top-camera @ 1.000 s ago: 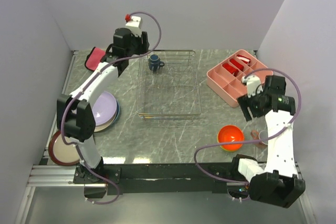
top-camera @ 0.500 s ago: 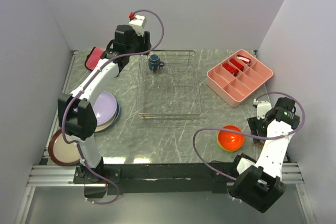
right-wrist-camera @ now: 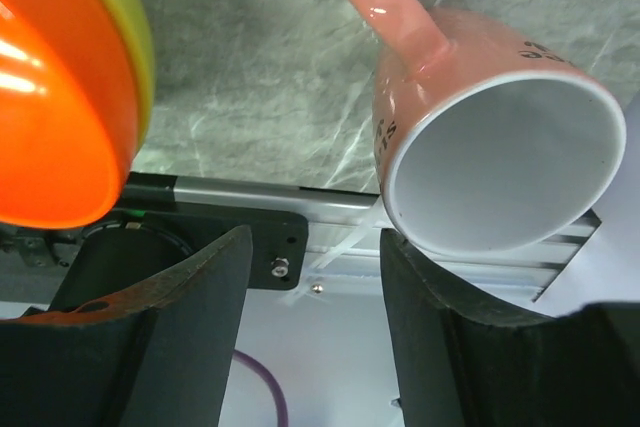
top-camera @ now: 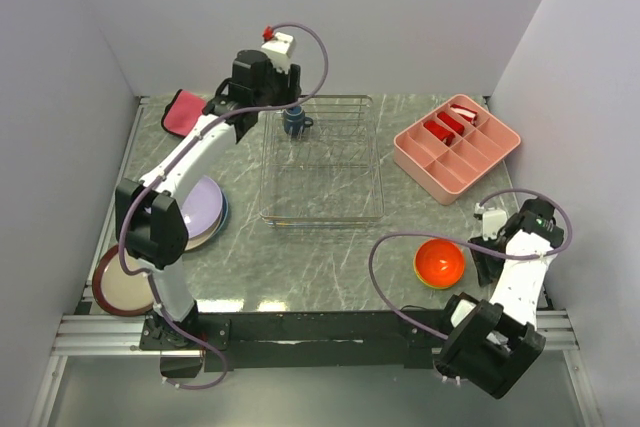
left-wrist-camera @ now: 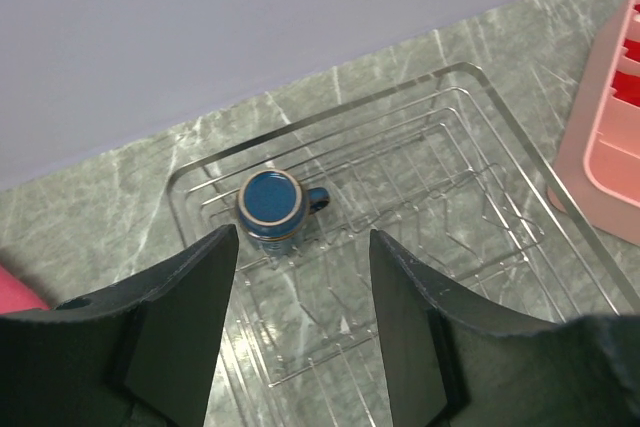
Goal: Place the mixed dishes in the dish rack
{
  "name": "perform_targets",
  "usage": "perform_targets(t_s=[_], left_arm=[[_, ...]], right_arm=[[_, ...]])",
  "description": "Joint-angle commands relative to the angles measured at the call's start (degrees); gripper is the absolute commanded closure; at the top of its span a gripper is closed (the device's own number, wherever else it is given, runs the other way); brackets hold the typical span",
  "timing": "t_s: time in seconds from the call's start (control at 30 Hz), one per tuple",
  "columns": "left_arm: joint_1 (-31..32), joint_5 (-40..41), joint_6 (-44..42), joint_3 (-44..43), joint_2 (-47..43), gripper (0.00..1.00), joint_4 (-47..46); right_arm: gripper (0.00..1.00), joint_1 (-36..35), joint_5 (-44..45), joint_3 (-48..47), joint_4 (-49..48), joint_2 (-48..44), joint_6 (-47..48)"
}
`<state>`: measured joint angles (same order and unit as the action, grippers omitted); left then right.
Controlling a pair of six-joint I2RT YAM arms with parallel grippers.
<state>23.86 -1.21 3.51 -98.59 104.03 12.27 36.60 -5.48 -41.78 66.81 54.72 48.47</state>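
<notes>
The wire dish rack (top-camera: 322, 159) sits mid-table. The dark blue mug (top-camera: 294, 121) stands upright in its far-left corner; it also shows in the left wrist view (left-wrist-camera: 271, 207). My left gripper (top-camera: 268, 107) (left-wrist-camera: 300, 239) hovers open and empty just short of the mug. My right gripper (top-camera: 488, 265) (right-wrist-camera: 315, 237) is open and empty at the near right. The small pink cup (right-wrist-camera: 490, 157) stands upright by its right finger, not held. The orange bowl (top-camera: 440, 262) (right-wrist-camera: 55, 97) sits inside the yellow-green bowl (right-wrist-camera: 137, 37). The lavender plate (top-camera: 200, 202) lies on the light-blue plate (top-camera: 223, 215). The red-rimmed cream plate (top-camera: 120, 285) is at the near left.
A pink compartment tray (top-camera: 455, 147) stands at the far right. A red-pink folded cloth (top-camera: 180, 112) lies at the far left. Walls close in the table on three sides; the table's metal front rail (right-wrist-camera: 260, 197) is just past the right gripper.
My right arm swung from near the pink tray down to the near-right corner beside the bowls and now covers the pink cup from above. My left gripper moved right toward the mug.
</notes>
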Motion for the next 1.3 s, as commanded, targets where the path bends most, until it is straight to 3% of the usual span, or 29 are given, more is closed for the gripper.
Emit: perform_targets(t_s=[0.0, 0.27, 0.87, 1.1, 1.2, 1.27], left_arm=[[2.24, 0.95, -1.75, 1.11, -2.95, 0.39, -1.55], [2.86, 0.86, -2.10, 3.22, -4.27, 0.38, -1.46], [3.74, 1.04, -2.28, 3.93, -3.39, 0.38, -1.64], [3.92, 0.95, -2.28, 4.28, -3.66, 0.37, -1.55], [3.92, 0.95, -2.72, 4.72, -4.01, 0.37, -1.37], [3.83, 0.95, -2.80, 5.16, -4.45, 0.37, -1.64]], right_arm=[[0.40, 0.93, -0.58, -2.85, -2.91, 1.44, 2.15], [0.32, 0.93, -4.19, -14.99, 8.52, 0.39, 6.20], [0.36, 0.93, 1.17, -6.82, -5.81, 8.91, 6.02], [0.54, 0.84, 0.82, -7.17, -6.51, 13.30, 6.29], [0.68, 0.84, 0.55, -7.70, -5.64, 14.62, 6.29], [0.85, 0.75, -0.23, -9.27, -3.62, 14.98, 6.55]])
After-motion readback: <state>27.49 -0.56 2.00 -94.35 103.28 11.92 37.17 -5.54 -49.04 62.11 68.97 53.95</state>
